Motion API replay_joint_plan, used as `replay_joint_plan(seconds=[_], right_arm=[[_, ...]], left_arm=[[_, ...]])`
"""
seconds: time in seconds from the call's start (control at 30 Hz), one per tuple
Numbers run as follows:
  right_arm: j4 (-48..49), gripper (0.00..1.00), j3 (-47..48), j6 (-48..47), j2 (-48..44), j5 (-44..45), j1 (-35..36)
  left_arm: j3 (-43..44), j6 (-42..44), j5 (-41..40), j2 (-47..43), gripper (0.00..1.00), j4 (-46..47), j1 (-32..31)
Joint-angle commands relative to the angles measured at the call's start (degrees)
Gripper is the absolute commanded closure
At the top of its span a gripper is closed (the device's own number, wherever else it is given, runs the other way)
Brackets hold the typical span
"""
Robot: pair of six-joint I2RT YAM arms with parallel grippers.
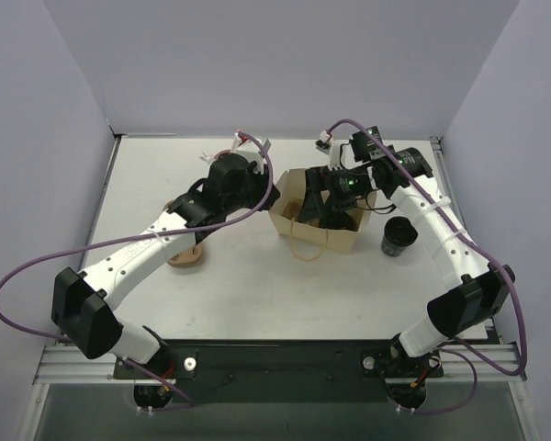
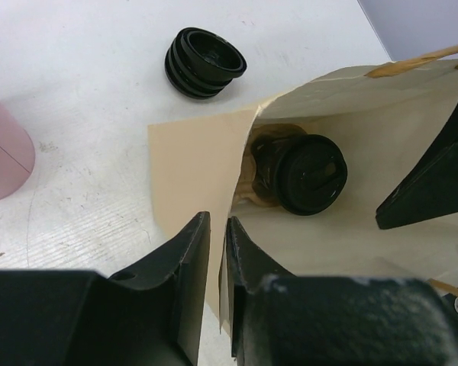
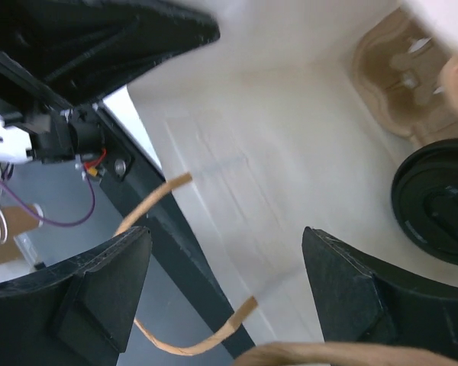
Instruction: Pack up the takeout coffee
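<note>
The tan paper bag [image 1: 329,237] stands open at mid table. My left gripper [image 1: 268,195] is shut on the bag's left rim; in the left wrist view the paper edge [image 2: 191,168] is pinched between its jaws [image 2: 217,238]. A coffee cup with a black lid [image 2: 309,174] lies inside the bag on a brown cardboard carrier [image 2: 253,183]. My right gripper [image 1: 332,204] is open and empty, reaching into the bag's mouth [image 3: 227,267]; the lid [image 3: 439,206] and the carrier [image 3: 401,84] show to its right. A second black-lidded cup [image 1: 398,235] sits on the table right of the bag.
The second cup also shows in the left wrist view [image 2: 204,61], standing upright. A pink cup [image 2: 0,149] stands to the left, under my left arm [image 1: 185,255]. The bag's paper handles [image 3: 237,314] loop over the near rim. Walls enclose the table.
</note>
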Motion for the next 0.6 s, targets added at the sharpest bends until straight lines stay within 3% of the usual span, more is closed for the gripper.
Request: replay_joint_plan(seconds=[0.0,0.5,0.57], right_arm=[[-0.84,0.18,5.24,2.6,-0.05,3.18,-1.66],[-0.93,0.21,7.01,4.54,1.01,-0.07,-4.65],[-1.01,0.21,6.66,4.71,1.18,-0.51,-4.65]], left_arm=[[3.46,0.55,0.91,0.93,0.75,3.49,-0.16],[4.96,0.46,3.36,2.95,0.74,4.8,-0.16],[5.13,0.46,3.89,3.48,0.7,5.59,-0.16]])
